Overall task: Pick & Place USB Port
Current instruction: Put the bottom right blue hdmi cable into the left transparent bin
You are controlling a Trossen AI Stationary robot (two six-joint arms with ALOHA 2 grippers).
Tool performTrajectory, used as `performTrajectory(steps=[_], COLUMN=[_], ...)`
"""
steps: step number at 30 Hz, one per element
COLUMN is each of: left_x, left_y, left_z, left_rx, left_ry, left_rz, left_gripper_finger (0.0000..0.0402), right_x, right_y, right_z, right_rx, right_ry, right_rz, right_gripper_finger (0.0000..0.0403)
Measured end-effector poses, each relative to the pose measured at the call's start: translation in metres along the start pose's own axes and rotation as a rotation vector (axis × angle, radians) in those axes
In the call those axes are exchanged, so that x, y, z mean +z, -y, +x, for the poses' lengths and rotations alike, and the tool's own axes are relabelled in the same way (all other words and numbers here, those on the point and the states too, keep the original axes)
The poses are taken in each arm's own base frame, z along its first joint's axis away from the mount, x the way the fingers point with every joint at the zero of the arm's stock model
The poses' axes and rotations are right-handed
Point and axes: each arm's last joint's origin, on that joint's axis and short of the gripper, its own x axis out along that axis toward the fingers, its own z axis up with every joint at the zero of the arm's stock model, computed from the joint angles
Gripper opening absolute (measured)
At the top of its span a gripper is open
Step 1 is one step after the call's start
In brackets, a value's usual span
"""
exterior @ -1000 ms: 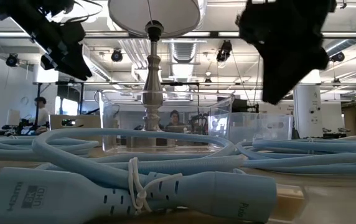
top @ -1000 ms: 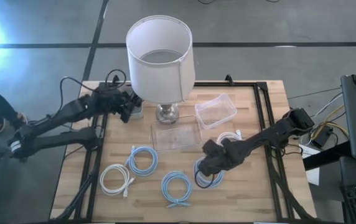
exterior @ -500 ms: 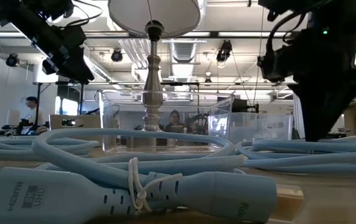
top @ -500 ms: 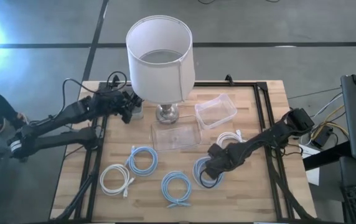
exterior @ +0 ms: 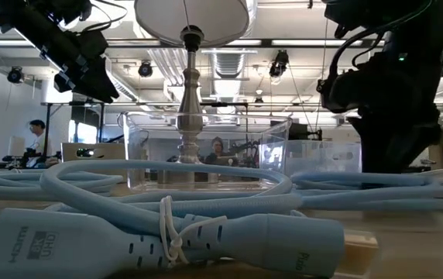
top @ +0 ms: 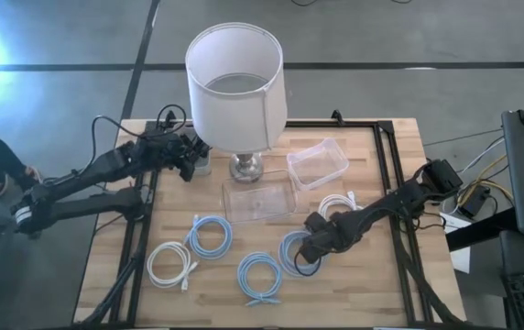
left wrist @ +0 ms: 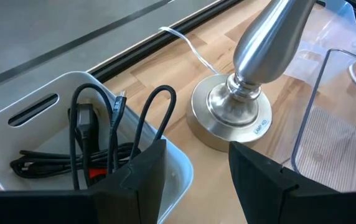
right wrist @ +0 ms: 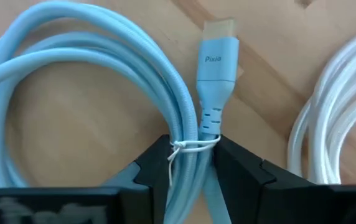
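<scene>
- The right gripper point(top: 306, 252) was down on the bench near its front edge, right of centre, set over a coiled light-blue cable point(right wrist: 184, 118).
- In the right wrist view its two dark fingers point(right wrist: 159, 165) stood either side of the bundled strands, just where a thin white tie point(right wrist: 187, 146) bound them; the jaws were narrowed about the bundle, though a firm grip could not be confirmed.
- The cable's plug point(right wrist: 216, 56), a flat blue moulded body with a gold metal tip, lay on the wood just beyond the fingers.
- Handling, as judged: the coil looked light, soft and floppy; loose loops would probably sag or swing when lifted. The tied section seemed the best hold, since there the strands were gathered; the smooth jacket might slip in a weak pinch.
- A white cable coil point(top: 337, 203) lay just beside it, towards the bench's right edge; further blue coils point(top: 209, 236) lay along the front.
- Two clear plastic bins point(top: 318, 164) stood mid-bench beside a lamp point(top: 235, 87), likely candidates for the drop.
- The left gripper point(top: 187, 158) waited at the back left corner, jaws part open, over a white tray point(left wrist: 53, 106) of black cables.
</scene>
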Motion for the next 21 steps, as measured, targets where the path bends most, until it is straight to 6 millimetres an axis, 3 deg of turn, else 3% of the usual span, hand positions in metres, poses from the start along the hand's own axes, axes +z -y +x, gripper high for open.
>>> performTrajectory(steps=[11,21], left_x=[0.0,0.0], left_y=[0.0,0.0], left_z=[0.0,0.0], left_rx=[0.0,-0.001], left_ry=[-0.001,0.001], left_rz=[0.0,0.0], left_gripper_finger=[0.0177,0.0177], right_x=[0.004,0.031], right_y=[-0.012,-0.059], right_z=[-0.01,-0.059], right_rx=[0.063,0.246], right_ry=[-0.04,0.092], right_rz=[-0.099,-0.364], right_gripper_finger=[0.0034,0.0038])
